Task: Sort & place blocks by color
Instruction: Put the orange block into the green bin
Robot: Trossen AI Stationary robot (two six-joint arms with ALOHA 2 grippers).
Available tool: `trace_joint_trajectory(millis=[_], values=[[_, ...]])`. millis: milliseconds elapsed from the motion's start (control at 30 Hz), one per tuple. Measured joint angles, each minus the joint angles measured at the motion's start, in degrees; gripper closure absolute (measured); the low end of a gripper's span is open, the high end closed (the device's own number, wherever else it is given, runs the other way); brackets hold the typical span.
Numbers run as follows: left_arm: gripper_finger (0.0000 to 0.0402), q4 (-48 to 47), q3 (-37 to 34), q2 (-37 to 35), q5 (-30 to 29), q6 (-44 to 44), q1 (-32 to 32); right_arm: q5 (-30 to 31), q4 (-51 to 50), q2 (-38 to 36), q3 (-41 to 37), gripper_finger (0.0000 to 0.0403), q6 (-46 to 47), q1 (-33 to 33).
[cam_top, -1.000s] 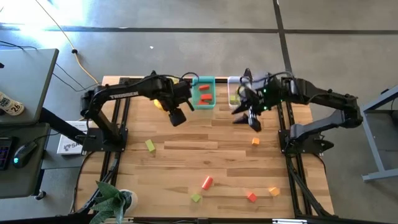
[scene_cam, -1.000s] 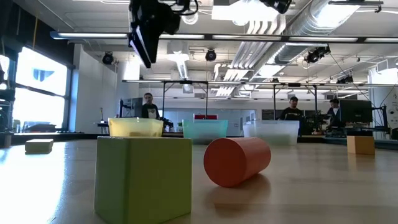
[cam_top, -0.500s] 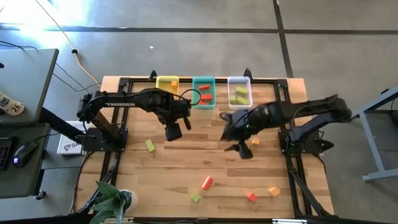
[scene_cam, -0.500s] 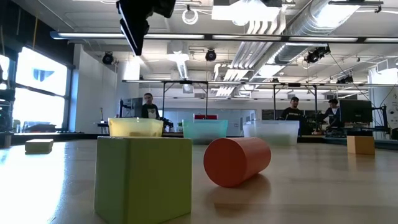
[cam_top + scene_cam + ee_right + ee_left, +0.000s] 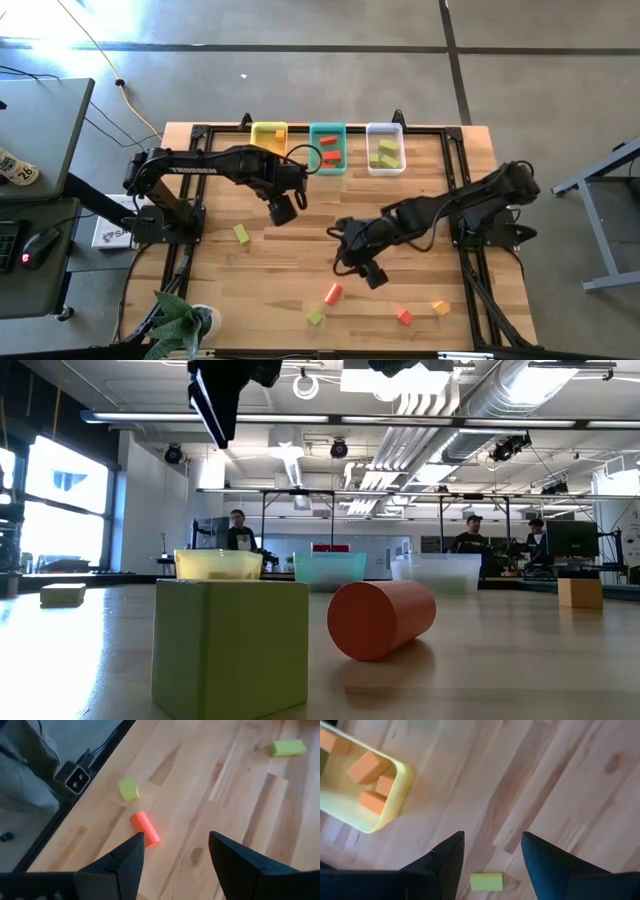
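Loose blocks lie flat on the wooden table: a light green bar, a red cylinder on its side, a green cube, a red block and an orange block. My left gripper hangs open above the table, right of the green bar. My right gripper hovers open just far-right of the cylinder, with the green cube beyond it. Neither gripper holds anything.
Three bins stand in a row at the far edge: a yellow one with orange blocks, a teal one with red blocks, and a clear one with green blocks. A potted plant sits at the near left corner.
My right gripper has swung from over the clear bin toward the table's near edge and left, sinking and rolling, and now hovers near the red cylinder. My left gripper has drifted from the bins toward the near edge, then held still. No block has moved.
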Motion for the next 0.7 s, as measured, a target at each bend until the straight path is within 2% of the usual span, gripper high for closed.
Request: trace_joint_trajectory(millis=[433,700], values=[[0.0216,0.32,0.0,0.0,-4.26,-12.94,1.86,0.23,3.16,7.52,0.0,0.0194,-10.56,4.42],[0.0216,0.52,0.0,0.02,-4.26,-14.84,1.75,0.43,5.17,11.99,0.0,0.0194,-14.01,5.12]])
